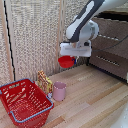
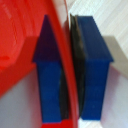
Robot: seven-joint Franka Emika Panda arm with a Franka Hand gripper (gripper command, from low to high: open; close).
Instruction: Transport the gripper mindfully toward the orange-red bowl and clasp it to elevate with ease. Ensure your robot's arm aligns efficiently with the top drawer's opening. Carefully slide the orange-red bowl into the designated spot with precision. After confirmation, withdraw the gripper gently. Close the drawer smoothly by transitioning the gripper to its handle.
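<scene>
Left of everything sits a red wire basket (image 1: 24, 102) on the wooden tabletop (image 1: 95, 100), then a pink cup (image 1: 59, 91) beside it. Above and right of the cup hangs the orange-red bowl (image 1: 66, 61), lifted clear, its rim (image 2: 67, 65) pinched tight between the blue fingers (image 2: 94, 70) of the gripper (image 1: 75, 56) (one inside, one outside). So the carry seems in hand. Next the arm (image 1: 82, 27) would need to swing right of the bowl toward the dark brown drawers (image 1: 112, 47), keeping the bowl level. Pale slatted panels back the room.
</scene>
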